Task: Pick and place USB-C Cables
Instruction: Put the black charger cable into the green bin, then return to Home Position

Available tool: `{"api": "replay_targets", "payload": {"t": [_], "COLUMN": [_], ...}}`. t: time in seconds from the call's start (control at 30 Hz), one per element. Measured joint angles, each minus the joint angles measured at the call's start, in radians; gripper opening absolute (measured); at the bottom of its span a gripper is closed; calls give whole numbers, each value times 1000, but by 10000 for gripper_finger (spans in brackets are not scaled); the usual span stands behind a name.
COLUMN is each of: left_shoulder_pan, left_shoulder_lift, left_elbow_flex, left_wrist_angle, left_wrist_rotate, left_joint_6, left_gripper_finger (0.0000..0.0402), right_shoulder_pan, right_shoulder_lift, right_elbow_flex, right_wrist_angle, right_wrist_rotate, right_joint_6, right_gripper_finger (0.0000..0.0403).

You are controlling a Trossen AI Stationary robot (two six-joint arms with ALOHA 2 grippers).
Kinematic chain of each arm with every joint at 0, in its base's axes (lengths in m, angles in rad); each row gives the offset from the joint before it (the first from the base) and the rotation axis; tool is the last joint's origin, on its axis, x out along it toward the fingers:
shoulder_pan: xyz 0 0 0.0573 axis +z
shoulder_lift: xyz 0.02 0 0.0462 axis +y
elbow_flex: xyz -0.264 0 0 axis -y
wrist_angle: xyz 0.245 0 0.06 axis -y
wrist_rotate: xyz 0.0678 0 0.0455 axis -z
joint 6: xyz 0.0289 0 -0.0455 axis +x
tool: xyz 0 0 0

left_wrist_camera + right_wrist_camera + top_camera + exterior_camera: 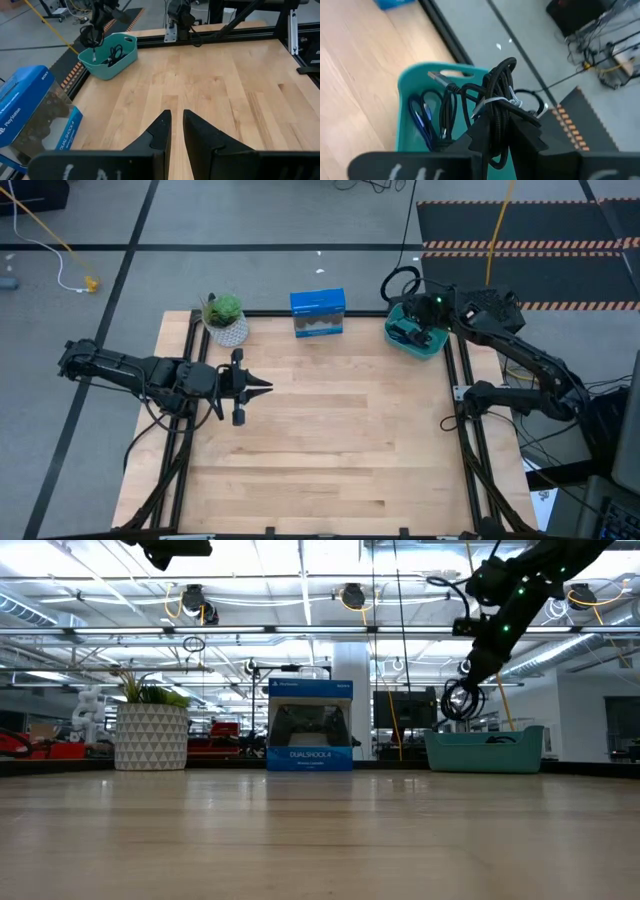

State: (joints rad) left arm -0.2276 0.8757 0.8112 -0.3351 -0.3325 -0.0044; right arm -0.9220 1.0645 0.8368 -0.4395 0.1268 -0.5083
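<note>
1. The right tool (496, 131) hangs above the teal bin (415, 338) at the far right corner of the counter (330, 440), clear of the bin's rim.
2. Its fingers are clamped on a black cable bundle (497, 95), bound with a pale tie, which stands up between them; in the low view the same bundle (459, 700) dangles as a small loop below the tool, above the bin (484, 750).
3. Inside the bin lie two more cables: a blue-purple cable (421, 116) against the wall on the counter's side and a second black cable (449, 112) next to it, one plug end pointing toward the rim.
4. From the left wrist view the bin (109, 56) shows dark cable coiled on its floor, with the right tool above it.
5. The left tool (262, 387) waits over the left side of the counter, pointing toward the middle; its fingers (161, 131) stand close together with a narrow gap, and nothing is between them.
6. A blue game-controller box (318, 313) stands at the middle of the far edge, well apart from the bin.
7. A potted plant (225, 317) in a white patterned pot sits at the far left corner.
8. A large black cable loop (400, 283) lies on the floor just beyond the bin.
</note>
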Motion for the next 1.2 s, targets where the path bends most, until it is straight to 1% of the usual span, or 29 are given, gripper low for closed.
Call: {"api": "replay_targets", "payload": {"t": [0.27,0.63,0.77,1.0,1.2], "left_shoulder_pan": [0,0,0,0,0], "left_shoulder_lift": [0,0,0,0,0], "left_elbow_flex": [0,0,0,0,0], "left_wrist_angle": [0,0,0,-1,-1], "left_wrist_rotate": [0,0,0,0,0], "left_joint_6": [-4,-4,-4,-3,-3], "left_gripper_finger": [51,51,51,51,51], "right_shoulder_pan": [-36,-83,-86,-86,-84], "right_shoulder_lift": [79,193,208,208,185], "right_elbow_flex": [0,0,-1,-1,-1], "right_wrist_angle": [-5,5,15,-12,-72], "right_wrist_rotate": [2,15,89,85,85], "right_joint_6": [44,48,70,94,155], "right_gripper_finger": [45,50,72,125,152]}}
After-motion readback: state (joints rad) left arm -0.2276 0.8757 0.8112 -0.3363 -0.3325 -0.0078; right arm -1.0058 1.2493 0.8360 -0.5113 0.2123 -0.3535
